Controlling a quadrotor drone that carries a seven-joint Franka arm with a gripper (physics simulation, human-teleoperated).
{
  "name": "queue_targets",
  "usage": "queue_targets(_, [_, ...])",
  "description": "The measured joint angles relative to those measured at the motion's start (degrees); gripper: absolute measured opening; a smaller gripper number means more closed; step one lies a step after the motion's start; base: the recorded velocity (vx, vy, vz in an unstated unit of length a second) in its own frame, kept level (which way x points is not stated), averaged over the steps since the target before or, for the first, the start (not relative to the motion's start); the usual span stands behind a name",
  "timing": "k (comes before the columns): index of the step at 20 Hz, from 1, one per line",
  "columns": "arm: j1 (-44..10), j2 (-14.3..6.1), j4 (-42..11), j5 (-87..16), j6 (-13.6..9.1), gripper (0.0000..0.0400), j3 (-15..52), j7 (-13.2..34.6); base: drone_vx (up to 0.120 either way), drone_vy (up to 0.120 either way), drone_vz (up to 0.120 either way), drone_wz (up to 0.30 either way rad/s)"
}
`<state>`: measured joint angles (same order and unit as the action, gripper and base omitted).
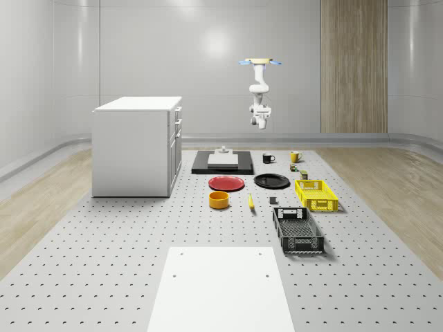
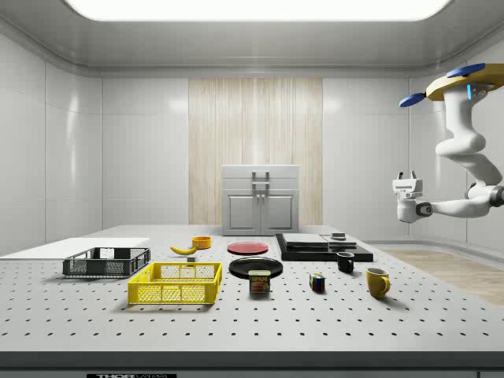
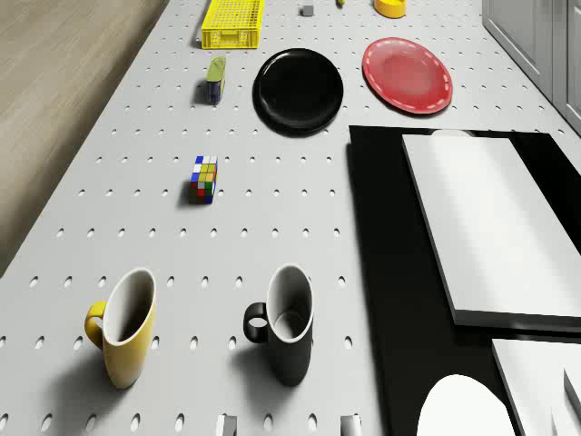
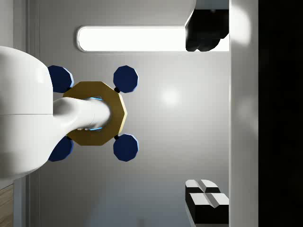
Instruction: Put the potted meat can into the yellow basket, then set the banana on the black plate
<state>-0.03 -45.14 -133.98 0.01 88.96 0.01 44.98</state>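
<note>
The drone hovers high in the air, well apart from the black plate and out past the two mugs that stand on the bench. The arm hangs below it and bends so that the tool points upward, far above the plate; in the wrist view its two fingers stand wide apart, released and grasping nothing. The potted meat can stands upright on the bench just beside the black plate, not touching it. The yellow basket sits near the plate, a little beyond the can, with nothing seen inside it. The banana lies flat on the bench, apart from the plate on the side away from the drone, next to an orange bowl. A red plate lies just beside the black plate, opposite the can. A colour cube rests between the black plate and the yellow mug, with the black mug beside that.
</note>
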Motion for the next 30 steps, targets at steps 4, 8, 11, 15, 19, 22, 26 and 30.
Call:
queue_targets(4, [-0.11, 0.72, 4.85, 0.04, -3.95, 0.04, 0.06, -0.07, 0.0, 0.0, 0.0, 0.0])
queue_targets(8, [-0.19, 2.28, 9.73, 0.07, -7.08, 0.04, 0.11, -0.1, 0.0, 0.0, 0.0, 0.0])
queue_targets(11, [-0.24, 3.4, 12.73, 0.09, -8.83, 0.04, 0.14, -0.12, 0.0, 0.0, 0.0, 0.0])
queue_targets(15, [-0.29, 4.36, 15.24, 0.11, -10.21, 0.04, 0.17, -0.14, 0.0, 0.0, 0.0, 0.0])
queue_targets(19, [-0.34, 4.78, 16.41, 0.13, -10.78, 0.04, 0.19, -0.16, 0.0, 0.0, 0.0, 0.0])
queue_targets(22, [-0.36, 4.88, 16.78, 0.13, -10.92, 0.04, 0.21, -0.17, 0.0, 0.0, 0.0, 0.0])
queue_targets(26, [-0.39, 4.88, 16.93, 0.14, -10.9, 0.04, 0.23, -0.18, 0.0, 0.0, 0.0, 0.0])
queue_targets(30, [-0.42, 4.8, 16.92, 0.14, -10.79, 0.04, 0.25, -0.2, 0.0, 0.0, 0.0, 0.0])
